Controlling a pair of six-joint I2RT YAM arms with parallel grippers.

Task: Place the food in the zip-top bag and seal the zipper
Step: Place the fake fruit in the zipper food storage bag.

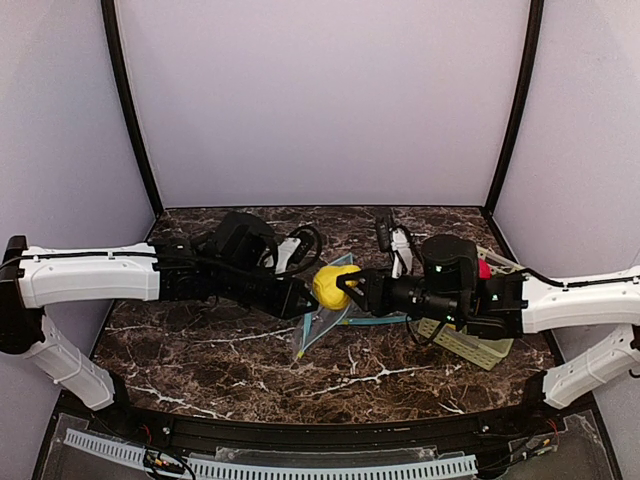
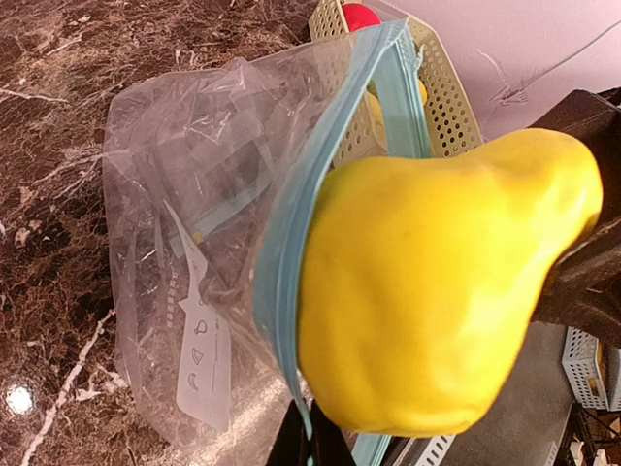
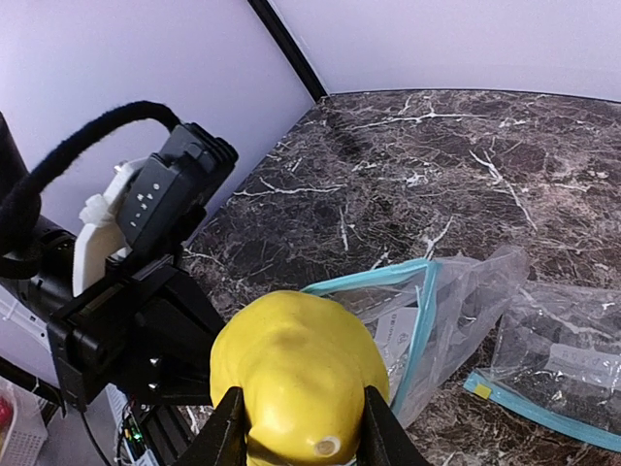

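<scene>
Yellow pear-shaped glossy toy fruit (image 3: 296,374) fills the bottom centre of the right wrist view. It is clamped between the two fingers of the right gripper (image 3: 303,432). The jaws are part-way closed, one finger on each flank, so the fruit is carried clear of the table. In the top view it sits at frame centre, directly at the mouth of the clear plastic zip-top bag (image 2: 184,233) with its blue zipper strip.

Left gripper (image 1: 298,300): jaws fully closed. The left wrist view shows its dark fingers at the bottom edge, with the blue strip running down into them. Judged to be pinching one lip of the bag. Likely purpose: to lift that lip off the dark marbled table top (image 1: 200,350) and keep the mouth gaping toward the right arm, so the fruit can be pushed in. The bag body trails down to the table, lower left of the fruit in the top view.

Fruit is at the blue rim, not yet inside. Whether it touches the rim cannot be told.

Pale green slatted basket (image 1: 470,345) lies at the right of the top view, under the right arm, with a red ball (image 1: 484,269) in it. That piece at least remains to be bagged. The bag looks empty apart from a printed label, and the zipper is open.

Next move, as a judgement: push the fruit well past the rim before releasing. Risks: the lip slips from the pinch, or the fruit catches on the rim.
</scene>
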